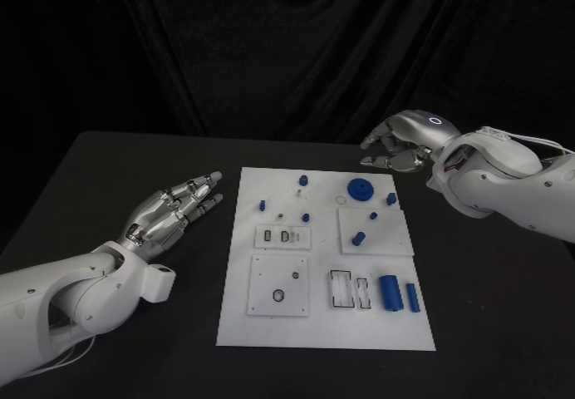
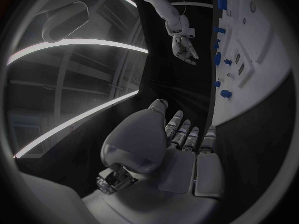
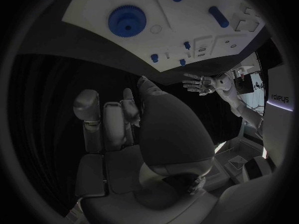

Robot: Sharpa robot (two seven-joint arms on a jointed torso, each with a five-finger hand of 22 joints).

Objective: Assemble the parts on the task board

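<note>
The black desk [image 1: 120, 166] carries a white task board [image 1: 323, 328] laid flat in its middle, long side running away from the robot.

The left arm [image 1: 60, 291] lies over the desk to the left of the board. Its left hand [image 1: 174, 212] is flat and open, fingers stretched out side by side and pointing toward the board's far left corner, holding nothing and clear of the board's edge. The left wrist view shows the same straight fingers [image 2: 187, 137] over bare desk, with the board's edge beside them.

The right arm [image 1: 515, 179] reaches in past the board's far right corner. The right hand [image 1: 401, 141] hangs just beyond that corner with its fingers curled downward and inward; nothing can be seen in them, and they stand apart from the board.

On the board, two raised white plates sit on the near left half, and another on the right. The largest part is a blue gear [image 1: 361, 189] lying flat near the far right corner, plain also in the right wrist view [image 3: 127, 21]. A thick blue cylinder [image 1: 390, 291] lies at the near right, with a thinner blue rod [image 1: 412, 298] just beside it. A short blue peg [image 1: 358, 239] lies on the right-hand plate. Smaller blue pieces [image 1: 303, 179] dot the far end of the board.
</note>
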